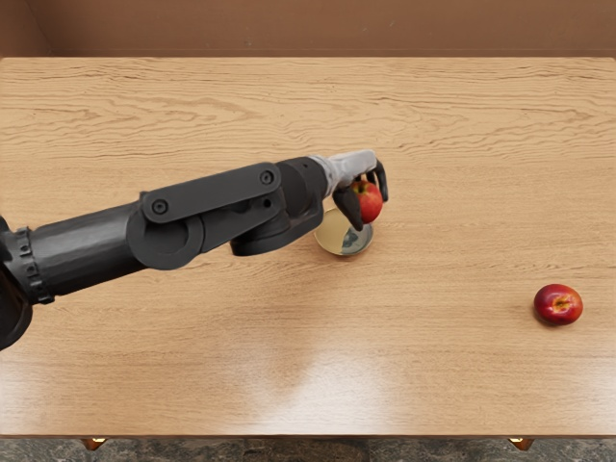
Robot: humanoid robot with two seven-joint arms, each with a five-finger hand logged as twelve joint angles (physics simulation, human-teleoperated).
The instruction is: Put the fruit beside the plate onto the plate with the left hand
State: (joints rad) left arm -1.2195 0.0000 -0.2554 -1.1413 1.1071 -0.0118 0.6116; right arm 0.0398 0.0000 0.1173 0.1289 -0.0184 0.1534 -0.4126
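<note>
Table [289, 366]: light wood, grain running left to right, fills most of the view. Its far edge meets a brown wall [318, 27]. A small shiny plate [339, 237] sits on the wood near centre, only partly visible. One red apple [558, 304] lies on the bare wood at near right, well apart from the plate. Pale glossy reflection toward the near edge.

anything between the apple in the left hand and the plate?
Nothing visible. The left hand grips the apple right at the plate's far edge, with no object between them; whether they touch I cannot tell. The second apple lies far off to the picture's right.
</note>
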